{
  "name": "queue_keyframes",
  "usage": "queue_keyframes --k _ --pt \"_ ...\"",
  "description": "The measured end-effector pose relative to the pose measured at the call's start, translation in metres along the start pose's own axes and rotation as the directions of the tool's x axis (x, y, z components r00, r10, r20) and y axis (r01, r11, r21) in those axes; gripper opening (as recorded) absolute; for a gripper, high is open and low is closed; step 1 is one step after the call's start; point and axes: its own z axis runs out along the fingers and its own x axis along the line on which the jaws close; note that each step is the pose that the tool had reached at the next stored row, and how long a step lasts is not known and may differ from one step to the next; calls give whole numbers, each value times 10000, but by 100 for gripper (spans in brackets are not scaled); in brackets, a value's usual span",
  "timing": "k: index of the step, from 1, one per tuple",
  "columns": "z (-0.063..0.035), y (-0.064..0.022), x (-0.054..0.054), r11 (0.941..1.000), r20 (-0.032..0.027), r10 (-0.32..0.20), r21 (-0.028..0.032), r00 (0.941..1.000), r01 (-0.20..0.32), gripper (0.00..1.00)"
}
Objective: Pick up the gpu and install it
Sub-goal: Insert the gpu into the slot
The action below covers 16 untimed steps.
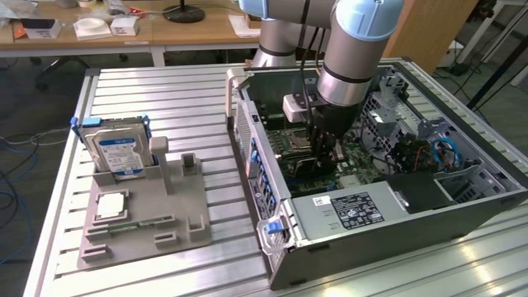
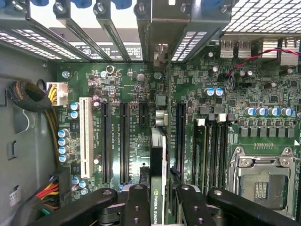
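The gpu (image 2: 158, 155) is seen edge-on in the wrist view as a thin dark card with a green-and-white label. Its metal bracket end (image 2: 160, 54) reaches the rear slot openings of the open computer case (image 1: 462, 204). My gripper (image 2: 160, 209) is shut on the gpu, with a black finger (image 2: 136, 207) on each side of the card. The card stands over the green motherboard (image 2: 136, 80), between the black expansion slots (image 2: 123, 141) and the memory slots (image 2: 211, 150). I cannot tell whether it touches a slot. In the exterior view my gripper (image 1: 324, 166) is down inside the case.
A grey fixture plate (image 1: 177, 213) on the slatted table holds an upright hard drive (image 1: 120, 151), a flat square part (image 1: 111, 205) and a memory stick (image 1: 136, 226). Inside the case are a power supply (image 1: 350, 210), a processor socket (image 2: 263, 183) and cable bundles (image 2: 28, 94).
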Motion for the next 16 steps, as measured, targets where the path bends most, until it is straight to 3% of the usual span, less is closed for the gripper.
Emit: queue_keyframes --k 10,16 --pt "1 6 0 10000 4 11 -4 10000 -11 27" --pt "0 1 0 10000 2 2 -4 10000 -2 51"
